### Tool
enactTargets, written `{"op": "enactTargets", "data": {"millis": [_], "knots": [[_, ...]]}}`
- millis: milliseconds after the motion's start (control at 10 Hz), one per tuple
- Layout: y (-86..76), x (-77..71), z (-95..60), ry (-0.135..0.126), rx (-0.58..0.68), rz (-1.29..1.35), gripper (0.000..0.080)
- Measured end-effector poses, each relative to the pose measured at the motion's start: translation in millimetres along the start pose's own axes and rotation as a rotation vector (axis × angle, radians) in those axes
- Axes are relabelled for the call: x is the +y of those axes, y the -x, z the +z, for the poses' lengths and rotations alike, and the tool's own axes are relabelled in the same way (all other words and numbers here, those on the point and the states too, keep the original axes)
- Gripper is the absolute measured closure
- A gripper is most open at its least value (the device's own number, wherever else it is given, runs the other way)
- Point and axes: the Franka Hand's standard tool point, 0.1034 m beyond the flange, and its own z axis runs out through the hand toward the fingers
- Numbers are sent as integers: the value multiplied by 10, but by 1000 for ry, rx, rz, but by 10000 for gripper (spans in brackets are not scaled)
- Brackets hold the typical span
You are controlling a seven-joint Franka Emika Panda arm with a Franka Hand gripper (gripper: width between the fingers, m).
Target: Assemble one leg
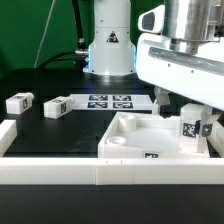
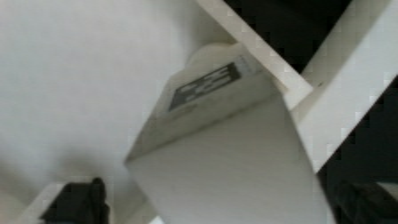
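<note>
Exterior view: my gripper (image 1: 193,118) has released the leg (image 1: 190,126) upright over the white tray-like piece (image 1: 125,140), at its corner on the exterior view's right. Seating looks unfinished, though that corner is hidden; any tilt could jam the leg.

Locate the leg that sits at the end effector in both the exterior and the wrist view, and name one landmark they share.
Exterior view: the leg stands at the exterior view's right, under the end effector, over the large white tray-like piece.
Wrist view: the leg fills the picture's middle, tag facing the camera.
Shared landmark: the leg's black-and-white tag.
</note>
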Motion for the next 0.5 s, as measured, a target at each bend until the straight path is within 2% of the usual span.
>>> {"op": "enactTargets", "data": {"millis": [500], "knots": [[0,0,0,0,0,0,150]]}}
